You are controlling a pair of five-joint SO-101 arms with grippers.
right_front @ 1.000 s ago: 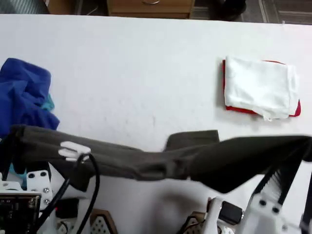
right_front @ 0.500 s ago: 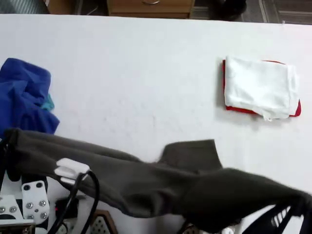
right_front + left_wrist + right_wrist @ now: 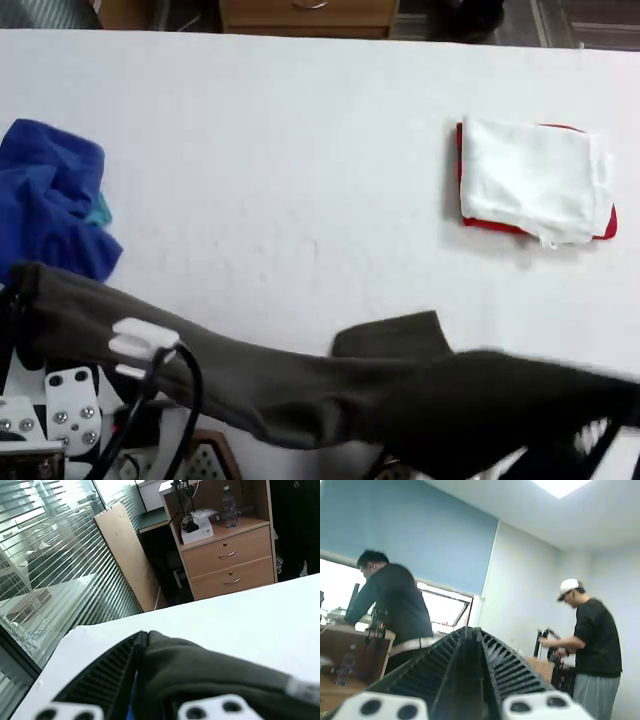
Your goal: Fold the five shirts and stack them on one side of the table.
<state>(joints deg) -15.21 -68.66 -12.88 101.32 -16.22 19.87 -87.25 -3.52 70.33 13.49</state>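
Observation:
A dark olive shirt (image 3: pixel 300 390) hangs stretched along the table's near edge, with a loose flap (image 3: pixel 390 335) drooping onto the cloth. My left gripper (image 3: pixel 142 639) is shut on one end of the dark shirt (image 3: pixel 210 675), at the left end of the stretch in the high view. My right gripper (image 3: pixel 470 632) is shut on the other end, raised and pointing upward. A folded white shirt (image 3: pixel 530 175) lies on a folded red shirt (image 3: pixel 606 228) at the far right. A crumpled blue shirt (image 3: pixel 50 190) with a teal one (image 3: pixel 100 212) under it sits at the left edge.
The white table (image 3: pixel 280 150) has bare room across its middle and back. Arm bases (image 3: pixel 60 400), a black cable and a white clip (image 3: pixel 140 340) crowd the near left edge. A wooden drawer cabinet (image 3: pixel 310 15) stands beyond the far edge.
The stretched dark shirt has shifted toward the near edge of the table; its right end dropped lower in the high view and the loose flap slid nearer with it.

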